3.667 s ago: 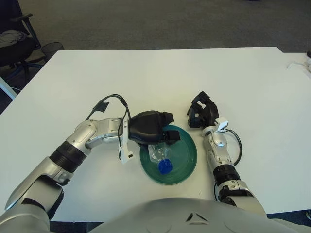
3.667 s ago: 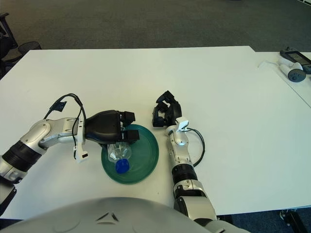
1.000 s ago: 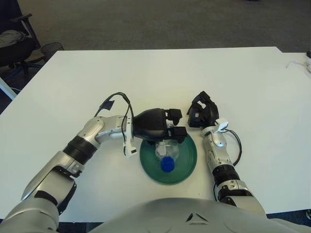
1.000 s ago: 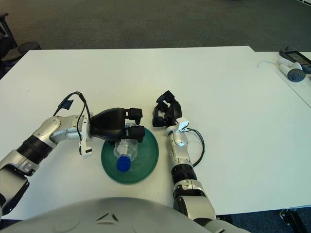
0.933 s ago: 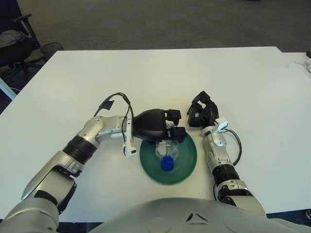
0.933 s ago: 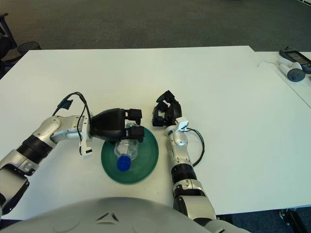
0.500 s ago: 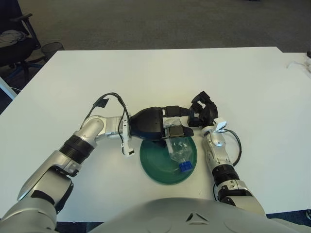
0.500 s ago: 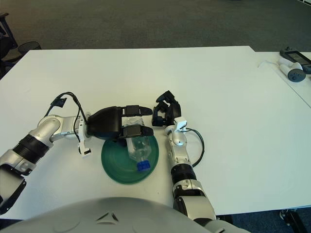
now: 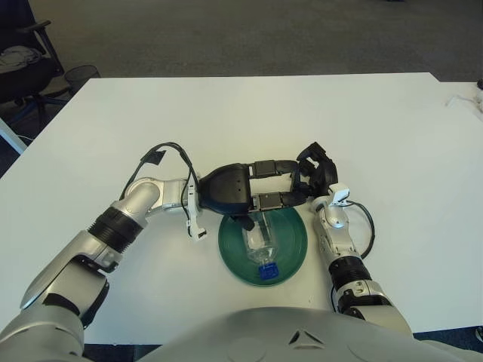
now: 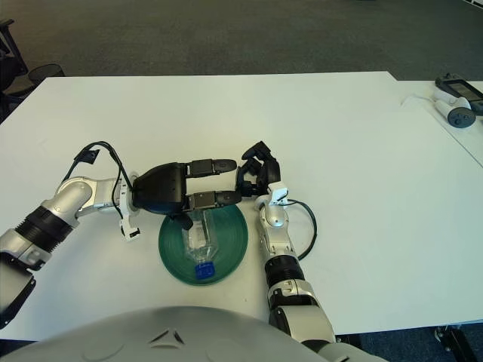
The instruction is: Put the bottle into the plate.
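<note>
Clear bottle (image 9: 262, 245) in plate (image 9: 295, 250); left hand (image 9: 260, 185) open.

Green plate (image 9: 294, 249), blue-capped clear bottle (image 9: 260, 245)

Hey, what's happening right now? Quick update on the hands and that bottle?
Left hand open over plate's far edge, holding nothing. Bottle lying in green plate, blue cap toward robot. Right hand idle beside plate, on its right. Nothing in the way.
</note>
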